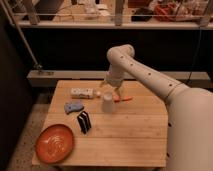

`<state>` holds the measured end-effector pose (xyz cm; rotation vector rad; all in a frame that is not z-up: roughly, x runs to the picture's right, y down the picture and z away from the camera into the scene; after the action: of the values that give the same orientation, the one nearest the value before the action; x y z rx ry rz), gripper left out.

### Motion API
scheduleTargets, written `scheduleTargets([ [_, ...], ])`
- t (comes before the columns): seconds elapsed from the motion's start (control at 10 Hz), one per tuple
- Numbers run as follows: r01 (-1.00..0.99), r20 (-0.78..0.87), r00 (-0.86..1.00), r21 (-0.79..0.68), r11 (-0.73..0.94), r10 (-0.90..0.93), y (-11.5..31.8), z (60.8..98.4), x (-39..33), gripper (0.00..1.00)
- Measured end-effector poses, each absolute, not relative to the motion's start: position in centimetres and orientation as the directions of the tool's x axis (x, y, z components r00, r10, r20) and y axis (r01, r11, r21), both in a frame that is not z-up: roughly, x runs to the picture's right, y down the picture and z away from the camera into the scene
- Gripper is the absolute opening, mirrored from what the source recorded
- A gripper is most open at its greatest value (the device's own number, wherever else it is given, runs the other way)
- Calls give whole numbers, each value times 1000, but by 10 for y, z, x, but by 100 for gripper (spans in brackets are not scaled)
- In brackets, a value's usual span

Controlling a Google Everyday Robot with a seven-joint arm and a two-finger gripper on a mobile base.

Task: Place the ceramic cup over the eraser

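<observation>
The ceramic cup [108, 102] is small, pale and tapered. It stands on the wooden table [130, 137] near the back middle. My gripper [112, 86] hangs just above the cup, its tan fingers [120, 92] spread wider than the cup and apparently not gripping it. I cannot pick out an eraser; it may be hidden under the cup.
A white-labelled bottle with a pale cap lies left of the cup. An orange stick [124, 99] lies to its right. A blue-grey object [73, 106], a black striped object [84, 122] and an orange-red plate [54, 143] sit front left.
</observation>
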<state>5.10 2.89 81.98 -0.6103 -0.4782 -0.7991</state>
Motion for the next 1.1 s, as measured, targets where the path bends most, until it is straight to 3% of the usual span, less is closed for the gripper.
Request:
scheduleTargets([
  [0.6,946,646,317,-159,284,-695,35,834,54,80],
  [1.1,973,639,220,-91,213,-737,44,849,47,80],
])
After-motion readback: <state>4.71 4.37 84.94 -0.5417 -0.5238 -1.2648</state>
